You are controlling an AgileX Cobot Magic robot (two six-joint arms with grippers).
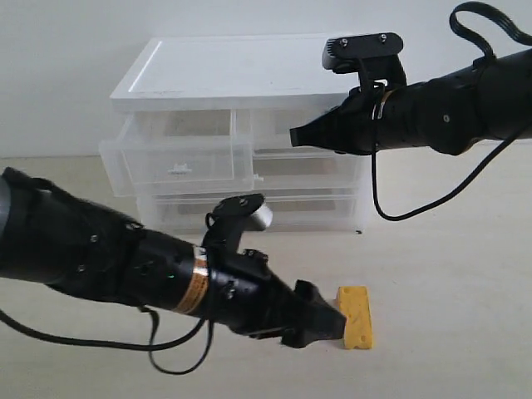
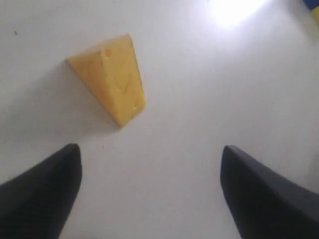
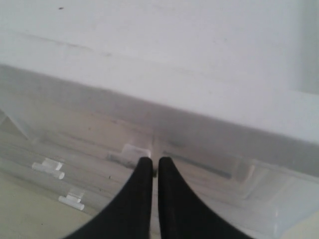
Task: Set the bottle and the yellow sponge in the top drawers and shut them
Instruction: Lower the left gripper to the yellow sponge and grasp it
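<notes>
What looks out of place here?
Only the left top drawer: it sticks out from the unit, while the other drawers look pushed in. Nothing seems spilled or damaged.

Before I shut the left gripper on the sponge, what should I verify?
1. Left gripper open: ok, fingers wide apart.
2. Yellow sponge between the fingers: not ok, it lies on the table ahead of the tips and toward one finger.
3. Top left drawer open to receive it: ok, pulled out.
4. Top right drawer closed: cannot tell, the right gripper, shut, is at its front.
5. Bottle stowed: cannot tell, no view shows it.
</notes>
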